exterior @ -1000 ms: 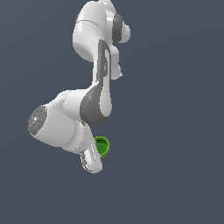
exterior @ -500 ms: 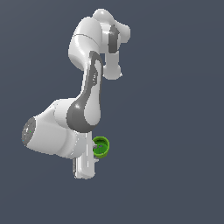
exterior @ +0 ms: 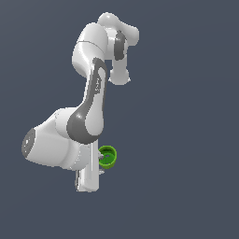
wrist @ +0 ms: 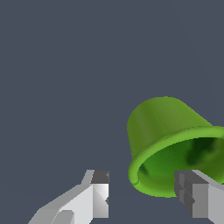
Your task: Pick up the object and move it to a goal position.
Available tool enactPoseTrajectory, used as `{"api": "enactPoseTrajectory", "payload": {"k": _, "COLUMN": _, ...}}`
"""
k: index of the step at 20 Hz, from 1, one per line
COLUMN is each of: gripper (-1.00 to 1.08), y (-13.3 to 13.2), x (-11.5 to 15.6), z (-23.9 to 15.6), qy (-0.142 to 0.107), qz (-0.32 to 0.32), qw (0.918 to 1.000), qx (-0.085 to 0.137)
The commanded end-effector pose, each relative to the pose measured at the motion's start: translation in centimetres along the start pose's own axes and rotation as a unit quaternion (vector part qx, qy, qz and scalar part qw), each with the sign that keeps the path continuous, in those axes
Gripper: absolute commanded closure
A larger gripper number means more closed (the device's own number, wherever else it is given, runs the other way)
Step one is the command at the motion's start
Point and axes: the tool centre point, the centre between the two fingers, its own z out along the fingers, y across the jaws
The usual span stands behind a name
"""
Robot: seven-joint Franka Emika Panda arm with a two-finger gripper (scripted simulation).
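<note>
In the exterior view the arm [exterior: 88, 121] hides most of the gripper [exterior: 101, 161] beside the green cup [exterior: 108, 157], so its jaws cannot be judged there. In the wrist view the cup [wrist: 175, 144] is cut by the picture's edge, and one fingertip [wrist: 194, 194] covers part of its rim.

Ext view far, whole arm; wrist view close; both share green cup [exterior: 108, 156] [wrist: 175, 144].

Bright green cup [exterior: 108, 156], tipped, darker hollow showing.
</note>
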Motion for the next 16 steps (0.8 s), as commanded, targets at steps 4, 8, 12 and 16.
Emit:
{"api": "enactPoseTrajectory", "payload": {"k": 4, "gripper": -0.20, "y": 0.0, "x": 0.0, "z": 0.9, "qy": 0.000, "qz": 0.000, "qw": 1.0000, "qx": 0.000}}
{"api": "enactPoseTrajectory", "payload": {"k": 8, "gripper": -0.20, "y": 0.0, "x": 0.0, "z": 2.4, "qy": -0.001, "qz": 0.002, "qw": 1.0000, "qx": 0.000}}
{"api": "enactPoseTrajectory", "payload": {"k": 12, "gripper": -0.20, "y": 0.1, "x": -0.1, "z": 3.0, "qy": -0.001, "qz": 0.002, "qw": 1.0000, "qx": 0.000}}
{"api": "enactPoseTrajectory", "payload": {"k": 16, "gripper": 1.08, "y": 0.1, "x": -0.1, "z": 3.0, "qy": -0.001, "qz": 0.002, "qw": 1.0000, "qx": 0.000}}
